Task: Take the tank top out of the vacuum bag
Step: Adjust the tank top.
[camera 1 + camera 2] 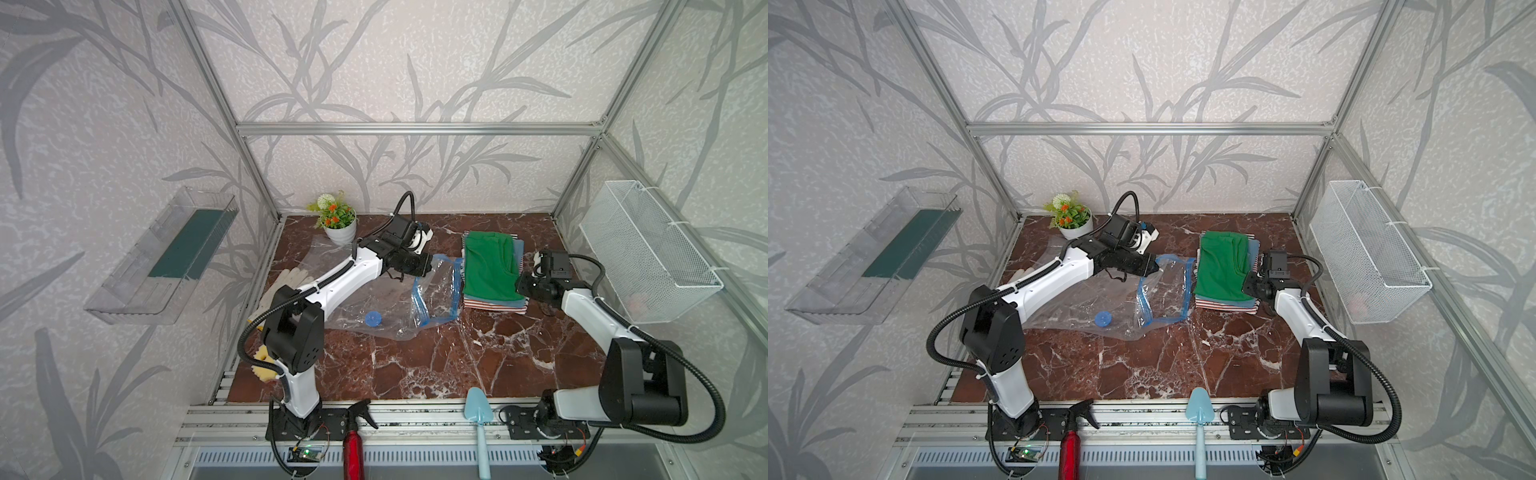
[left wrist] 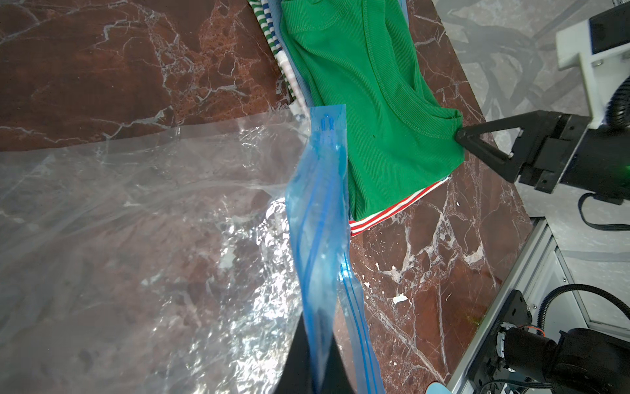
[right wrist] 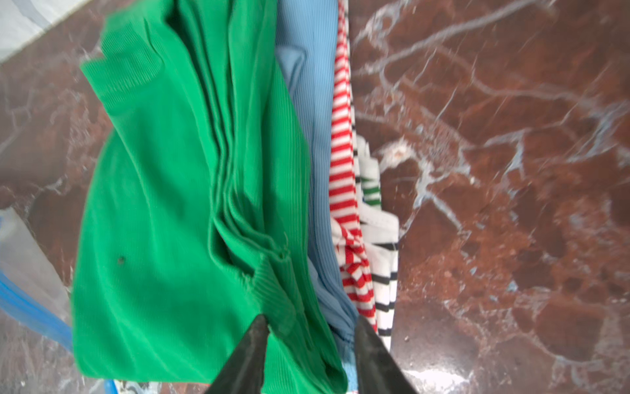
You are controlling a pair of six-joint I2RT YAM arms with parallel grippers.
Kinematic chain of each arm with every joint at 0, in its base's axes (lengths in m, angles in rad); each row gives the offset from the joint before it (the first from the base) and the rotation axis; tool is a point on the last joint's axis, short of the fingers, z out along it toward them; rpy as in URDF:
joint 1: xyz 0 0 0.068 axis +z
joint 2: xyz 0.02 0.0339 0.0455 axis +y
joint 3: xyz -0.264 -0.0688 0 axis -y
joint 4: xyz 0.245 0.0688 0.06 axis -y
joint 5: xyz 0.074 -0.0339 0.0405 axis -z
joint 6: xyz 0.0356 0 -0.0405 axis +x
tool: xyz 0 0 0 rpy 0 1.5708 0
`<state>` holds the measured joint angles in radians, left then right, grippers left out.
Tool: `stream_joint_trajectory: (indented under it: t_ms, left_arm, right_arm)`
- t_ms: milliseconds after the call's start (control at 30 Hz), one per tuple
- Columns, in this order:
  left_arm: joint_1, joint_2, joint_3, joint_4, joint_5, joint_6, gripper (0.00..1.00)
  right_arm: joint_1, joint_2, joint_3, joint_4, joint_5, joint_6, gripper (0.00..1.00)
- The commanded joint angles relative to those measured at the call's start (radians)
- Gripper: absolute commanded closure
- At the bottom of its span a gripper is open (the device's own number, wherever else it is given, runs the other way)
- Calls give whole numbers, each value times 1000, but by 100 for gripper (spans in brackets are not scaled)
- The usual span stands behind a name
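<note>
From where I stand, the left gripper (image 1: 429,266) is clamped shut on the blue zip strip (image 2: 320,191) of the vacuum bag (image 1: 386,307), holding that edge up. The rest of the clear plastic trails back under its arm and lies flat on the table (image 1: 415,365), and it looks empty.

The green tank top (image 1: 488,266) is out of the bag. It lies on top of a stack of folded clothes (image 1: 494,305) just past the left gripper's tips and right at the right gripper (image 3: 310,324). That gripper's jaws stand apart around the near edge of the tank top and the blue garment (image 3: 313,136) under it. I cannot tell whether they are pressing the cloth or only straddling it.

The risk I see is that layered edge. If the jaws close and pull, the blue garment may come along and the stack may slide. The bag's raised mouth hangs just beside the stack, so any swing of the left arm could drag plastic over the clothes and snag the top.
</note>
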<state>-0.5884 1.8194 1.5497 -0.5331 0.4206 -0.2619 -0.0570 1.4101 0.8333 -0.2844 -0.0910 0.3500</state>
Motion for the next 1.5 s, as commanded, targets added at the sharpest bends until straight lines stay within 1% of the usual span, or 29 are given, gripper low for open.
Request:
stream_joint_trajectory:
  t_ms: [0,100,133,233,300,367,500,533,600,667,733,800,900,967,1033,1100,1167,1200,1300,1400,1467]
  left_arm:
    - [-6,-5,35,-27,-2,21,100]
    - [-7,-7,35,-28,-4,24,100]
    - [-7,-8,35,-29,-4,24,100]
    - [-7,-5,35,-28,-2,22,100]
    - [-7,-2,35,-28,-3,22,100]
    - [-8,-2,36,-29,-2,21,100]
    - [-9,0,36,-30,-1,21,100]
    - [-10,-1,39,-31,-2,22,100]
    - [-9,-2,38,-31,-5,24,100]
    - [-10,-4,38,-33,-8,26,100]
    - [-10,-3,38,-33,-9,27,100]
    - [-9,1,39,-34,-8,27,100]
    - [-10,4,40,-36,-7,26,100]
    - [-8,8,41,-36,-9,29,100]
    - [-9,8,41,-36,-9,29,100]
    - [-10,7,41,-36,-9,28,100]
    - [-9,6,41,-37,-9,29,100]
    - [-9,7,41,-37,-9,30,100]
    - [-10,5,41,-37,-11,30,100]
    - [-10,8,41,-39,-14,31,100]
    - [-9,9,41,-38,-15,33,100]
  right_arm:
    - [-22,37,-10,34,-64,31,68]
    - [-67,88,8,0,-134,47,99]
    - [-76,95,5,-5,-140,53,100]
    - [-92,69,-45,5,-123,72,100]
    - [-98,47,-70,-25,-79,96,100]
    - [-108,37,-97,-34,-62,116,100]
    - [-124,79,-103,-52,-50,124,100]
    - [-129,97,-95,-61,-50,117,96]
    - [-138,103,-92,-63,-70,113,83]
    - [-139,65,-98,-66,-67,107,71]
    - [-139,7,-97,-82,-61,101,62]
    - [-137,-48,-89,-100,-65,101,60]
    - [-124,-121,-78,-53,-159,106,61]
    - [-97,-130,-67,26,-231,130,61]
    - [-87,-85,-31,93,-351,157,62]
    - [-73,0,19,163,-462,190,64]
    - [-59,106,72,274,-567,246,66]
    - [-51,150,92,325,-597,272,68]
    - [-37,271,145,450,-601,345,69]
    - [-41,394,185,534,-564,381,70]
    - [-51,459,181,615,-548,420,71]
